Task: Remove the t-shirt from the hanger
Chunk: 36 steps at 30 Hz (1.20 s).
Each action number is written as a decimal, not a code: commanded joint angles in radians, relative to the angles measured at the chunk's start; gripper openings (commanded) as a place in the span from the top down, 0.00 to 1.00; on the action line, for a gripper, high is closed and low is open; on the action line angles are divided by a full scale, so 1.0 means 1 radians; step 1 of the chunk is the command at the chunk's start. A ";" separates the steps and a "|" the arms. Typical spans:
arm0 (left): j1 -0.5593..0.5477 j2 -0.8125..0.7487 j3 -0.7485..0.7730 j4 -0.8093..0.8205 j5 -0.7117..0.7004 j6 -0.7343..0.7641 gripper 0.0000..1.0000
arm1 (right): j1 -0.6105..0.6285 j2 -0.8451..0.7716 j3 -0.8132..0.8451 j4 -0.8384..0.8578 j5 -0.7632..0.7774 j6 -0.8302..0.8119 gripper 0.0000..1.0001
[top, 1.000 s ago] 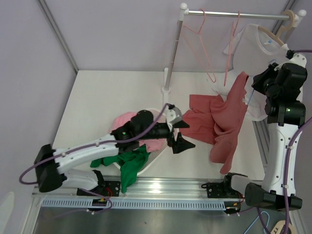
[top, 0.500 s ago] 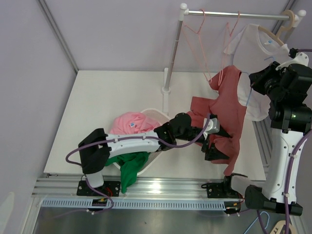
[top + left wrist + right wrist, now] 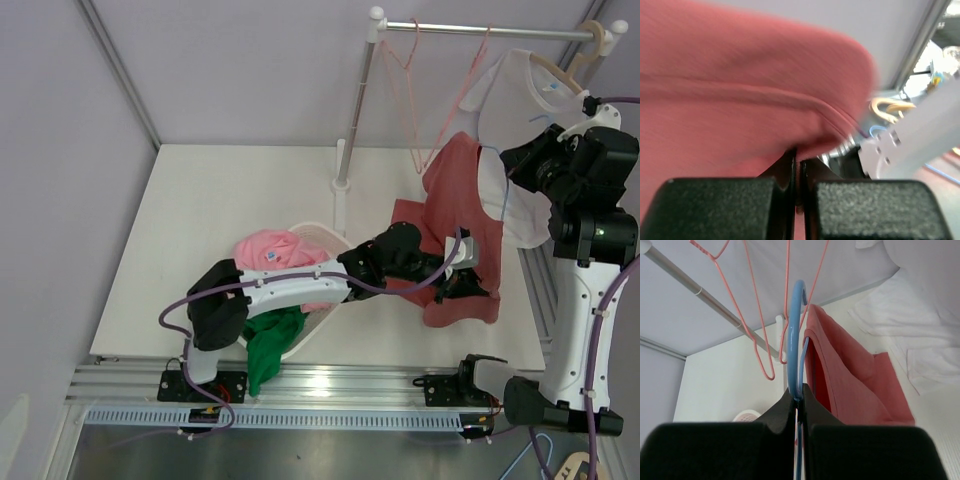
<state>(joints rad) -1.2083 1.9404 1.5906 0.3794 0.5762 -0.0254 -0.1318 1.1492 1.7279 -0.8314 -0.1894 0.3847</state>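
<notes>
A red t-shirt [image 3: 455, 185] hangs from a thin blue hanger [image 3: 794, 335], and its lower part drapes onto the table. My right gripper [image 3: 800, 395] is shut on the hanger's wire just below the hook and holds it up at the right [image 3: 522, 165], near the rack. My left gripper [image 3: 470, 285] reaches across the table to the shirt's lower edge. In the left wrist view its jaws [image 3: 800, 167] are shut, with a fold of the red t-shirt [image 3: 740, 85] pinched between them.
A clothes rack [image 3: 480, 30] stands at the back with two pink wire hangers [image 3: 415, 100] and a white t-shirt [image 3: 515, 85] on a wooden hanger. A white basket [image 3: 322, 235] holds a pink garment [image 3: 270, 250] and a green one [image 3: 265, 340].
My left arm swung right from the basket to the red t-shirt, and its jaws went from open to shut on the fabric. The hanger and shirt rose somewhat.
</notes>
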 commanded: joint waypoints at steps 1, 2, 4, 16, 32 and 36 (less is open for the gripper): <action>-0.049 -0.096 -0.095 0.015 -0.039 0.060 0.99 | 0.004 0.041 0.055 0.035 0.002 0.017 1.00; -0.062 -0.133 -0.116 0.004 -0.053 0.091 0.99 | 0.006 0.049 0.058 0.041 0.007 0.019 1.00; -0.105 -0.164 -0.126 -0.048 -0.103 0.117 0.99 | 0.006 0.058 0.052 0.057 0.014 0.019 1.00; -0.247 -0.279 -0.247 -0.106 0.022 0.171 0.99 | 0.004 0.119 0.094 0.060 0.057 0.002 1.00; 0.188 -0.020 -0.001 -0.170 -0.091 -0.430 0.99 | 0.083 -0.094 -0.040 -0.138 0.073 -0.041 1.00; 0.222 0.092 0.249 -0.468 -0.242 -0.393 0.99 | 0.086 -0.178 -0.114 -0.202 0.137 -0.055 1.00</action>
<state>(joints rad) -0.9646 1.9808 1.6463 0.1040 0.4282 -0.3782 -0.0528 1.0161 1.6516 -0.9871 -0.1150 0.3573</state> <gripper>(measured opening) 0.015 0.034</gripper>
